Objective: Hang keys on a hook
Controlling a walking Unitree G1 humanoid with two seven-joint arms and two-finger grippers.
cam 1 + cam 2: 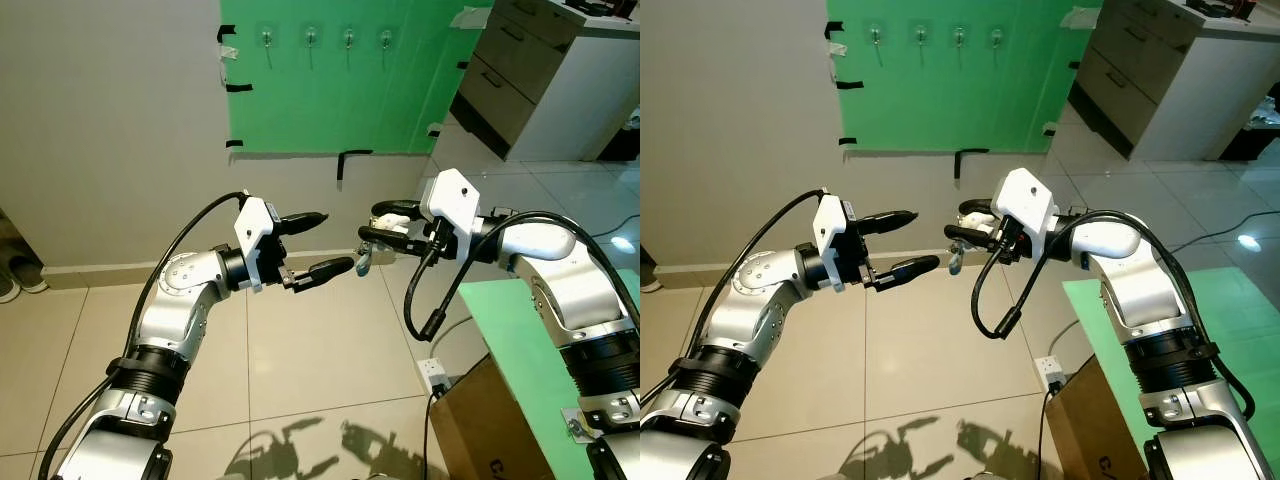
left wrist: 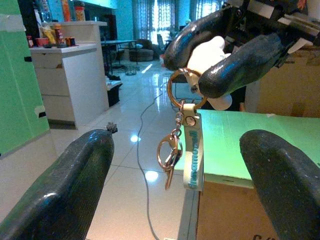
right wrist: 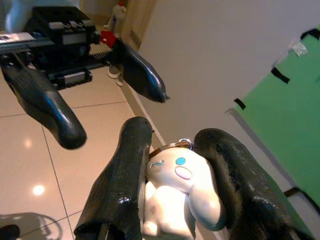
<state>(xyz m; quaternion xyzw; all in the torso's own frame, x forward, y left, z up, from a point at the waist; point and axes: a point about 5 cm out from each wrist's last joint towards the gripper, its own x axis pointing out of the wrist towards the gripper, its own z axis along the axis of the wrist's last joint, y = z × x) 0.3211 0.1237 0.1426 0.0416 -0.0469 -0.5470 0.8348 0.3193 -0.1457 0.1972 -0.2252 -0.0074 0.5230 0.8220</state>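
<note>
A pale wall (image 1: 110,120) rises over a tiled floor (image 1: 320,360), and a green sheet (image 1: 330,90) is taped to the wall with black tape. Four small hooks (image 1: 310,38) sit in a row near the sheet's top edge, well beyond both sets of fingertips. A grey drawer cabinet (image 1: 540,80) stands off past the right arm, and a cardboard box (image 1: 480,420) with a green board (image 1: 520,310) on it lies below that arm.

The right gripper (image 1: 368,222) has its fingers closed on the keys (image 2: 182,150), pinching a white plush charm (image 3: 175,195) between them. The left gripper (image 1: 335,242) faces it with its fingers spread wide and nothing between them; their tips are just beside the hanging keys, but I cannot tell whether they touch.

The left wrist view shows what the head views barely resolve: a metal ring (image 2: 182,90) below the right fingers, a clasp (image 2: 167,155) and a pale strap (image 2: 192,155) with lettering dangling from it, level with the gap between the left fingers. The right wrist view shows the charm's face with blue eyes and a pink mouth, and the left gripper's two fingertips just beyond the right ones.
</note>
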